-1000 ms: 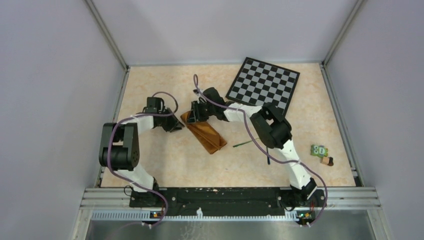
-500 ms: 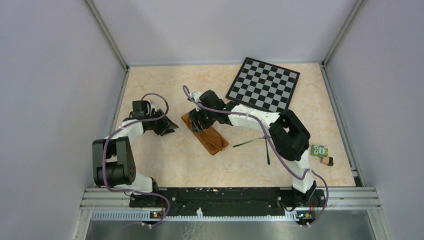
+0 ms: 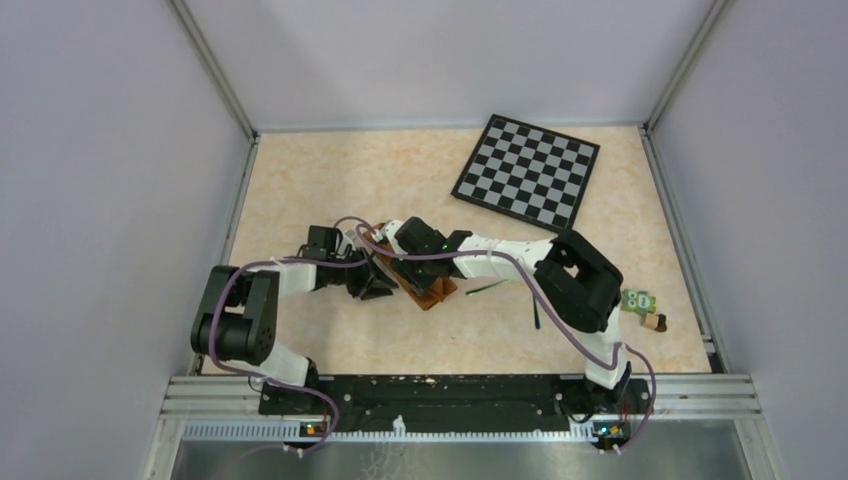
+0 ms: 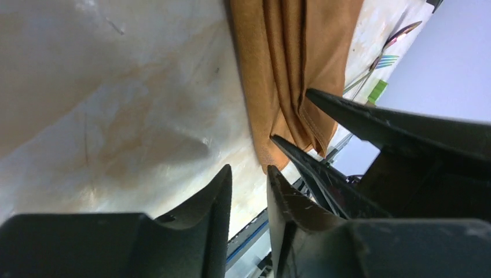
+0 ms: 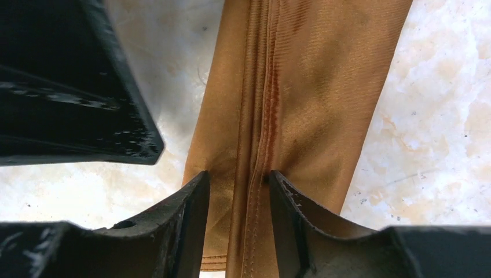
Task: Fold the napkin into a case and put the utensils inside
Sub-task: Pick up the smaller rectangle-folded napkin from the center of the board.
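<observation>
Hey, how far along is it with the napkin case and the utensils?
Done: the napkin lies folded into a narrow strip. In hand: the left gripper and right gripper are both at it, fingers apart, the right straddling the middle fold. To do: the fork and spoon lie loose beside it, not yet inside.

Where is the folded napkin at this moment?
In the top view the napkin lies near the table's middle, nearer than the checkered board, with the utensils just to its right.
</observation>
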`<state>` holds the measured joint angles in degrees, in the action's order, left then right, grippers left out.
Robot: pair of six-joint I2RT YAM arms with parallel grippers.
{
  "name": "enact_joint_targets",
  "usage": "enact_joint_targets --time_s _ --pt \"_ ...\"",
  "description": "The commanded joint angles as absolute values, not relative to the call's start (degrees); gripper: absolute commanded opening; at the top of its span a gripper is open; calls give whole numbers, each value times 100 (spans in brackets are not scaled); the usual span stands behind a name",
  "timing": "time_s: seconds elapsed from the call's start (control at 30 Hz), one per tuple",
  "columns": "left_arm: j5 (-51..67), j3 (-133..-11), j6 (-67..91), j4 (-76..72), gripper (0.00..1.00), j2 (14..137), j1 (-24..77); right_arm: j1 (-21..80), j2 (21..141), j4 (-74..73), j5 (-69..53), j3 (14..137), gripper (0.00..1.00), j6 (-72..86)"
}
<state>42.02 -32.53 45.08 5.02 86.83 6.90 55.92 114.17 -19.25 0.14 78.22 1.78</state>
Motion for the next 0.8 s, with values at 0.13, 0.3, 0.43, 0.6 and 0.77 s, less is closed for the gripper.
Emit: enact_joint_targets --time_s 0.13,0.3,0.43,0.6,0.77 --pt "3951 -2980 5358 -578 29 9121 922 5821 11005 -1490 607 7677 37 -187" --pt "3704 -2930 5464 -683 30 9103 982 5894 11062 -1372 784 7617 32 -206" --pt "3646 -2765 5694 -939 34 9077 1018 5953 11128 -1285 930 7553 32 -254" --pt "3507 -2629 5880 -1058 37 9085 1058 5984 11246 -1135 1131 7466 29 -238" --pt "3445 -2564 6064 -1287 37 9251 1145 6054 11265 -1033 1322 7506 8 -231"
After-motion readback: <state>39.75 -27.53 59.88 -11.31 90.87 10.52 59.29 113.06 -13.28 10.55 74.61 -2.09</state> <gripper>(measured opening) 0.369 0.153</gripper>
